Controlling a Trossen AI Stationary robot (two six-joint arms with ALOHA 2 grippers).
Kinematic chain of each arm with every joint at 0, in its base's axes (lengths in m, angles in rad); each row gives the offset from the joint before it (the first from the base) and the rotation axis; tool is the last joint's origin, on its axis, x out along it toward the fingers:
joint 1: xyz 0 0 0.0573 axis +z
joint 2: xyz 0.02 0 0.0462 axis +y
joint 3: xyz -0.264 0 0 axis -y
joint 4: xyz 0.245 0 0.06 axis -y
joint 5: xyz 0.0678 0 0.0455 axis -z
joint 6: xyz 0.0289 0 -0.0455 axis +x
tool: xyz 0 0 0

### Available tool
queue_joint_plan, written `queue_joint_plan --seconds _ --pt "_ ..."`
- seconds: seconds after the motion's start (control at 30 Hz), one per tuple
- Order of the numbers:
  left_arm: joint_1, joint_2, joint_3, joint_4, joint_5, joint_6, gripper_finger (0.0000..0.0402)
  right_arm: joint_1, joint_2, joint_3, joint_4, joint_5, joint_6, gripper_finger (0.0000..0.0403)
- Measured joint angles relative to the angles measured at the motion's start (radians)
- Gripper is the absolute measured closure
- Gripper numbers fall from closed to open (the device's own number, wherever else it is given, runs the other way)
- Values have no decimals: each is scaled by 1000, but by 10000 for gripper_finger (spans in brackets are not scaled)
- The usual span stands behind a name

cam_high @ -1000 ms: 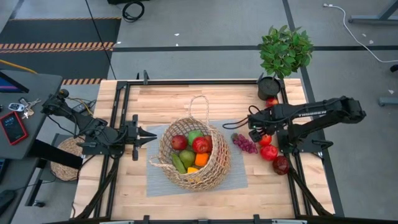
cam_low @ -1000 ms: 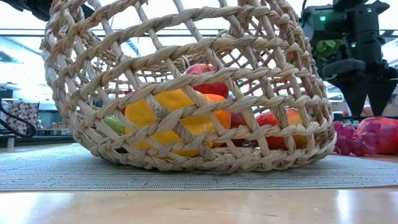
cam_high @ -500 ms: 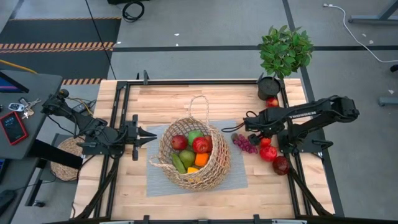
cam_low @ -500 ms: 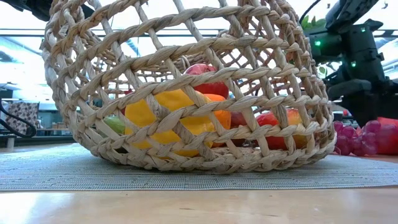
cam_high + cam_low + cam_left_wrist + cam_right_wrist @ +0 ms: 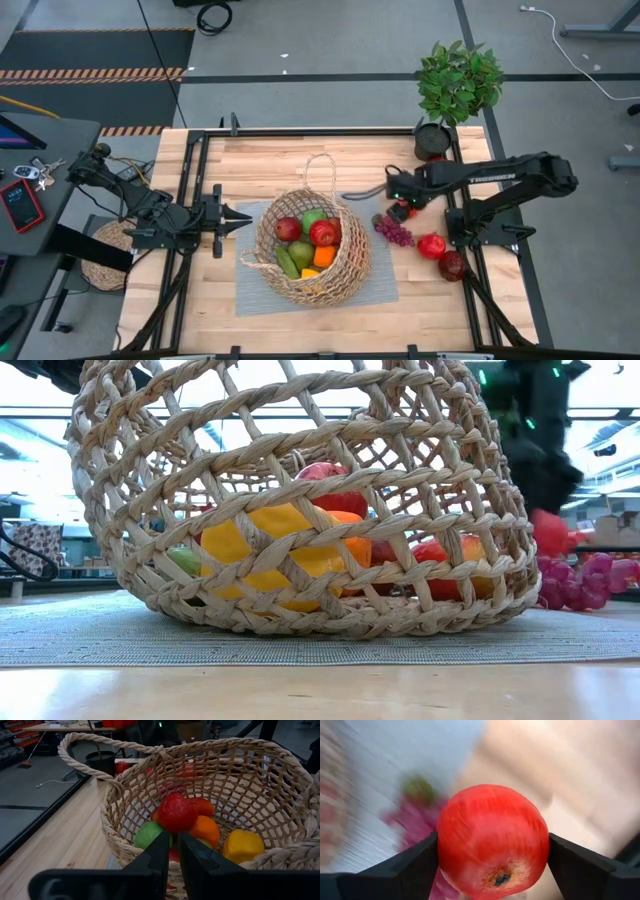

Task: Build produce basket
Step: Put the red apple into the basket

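Tan open-weave basket [image 5: 318,262], red apple [image 5: 492,840] with paler streaks, purple grapes [image 5: 394,232], grey ribbed mat [image 5: 250,285], pale wood table [image 5: 270,165], black-potted green plant [image 5: 457,82]

One basket [image 5: 313,250], one grape bunch [image 5: 393,231]

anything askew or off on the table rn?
No: the basket stands upright on the grey mat, mouth up, produce heaped in its bottom. All normal: the right tool grips a red apple above the purple grapes.
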Motion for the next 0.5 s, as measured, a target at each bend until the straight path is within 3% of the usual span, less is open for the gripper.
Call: queue_joint_plan --seconds 0.2,0.37,0.5 --pt "0 0 0 0 0 0 353 63 -6 227 65 288 -114 62" --pt "0 0 0 0 0 0 353 185 -10 345 263 645 -313 61" --pt "0 0 0 0 0 0 353 270 -10 352 519 709 -576 61"
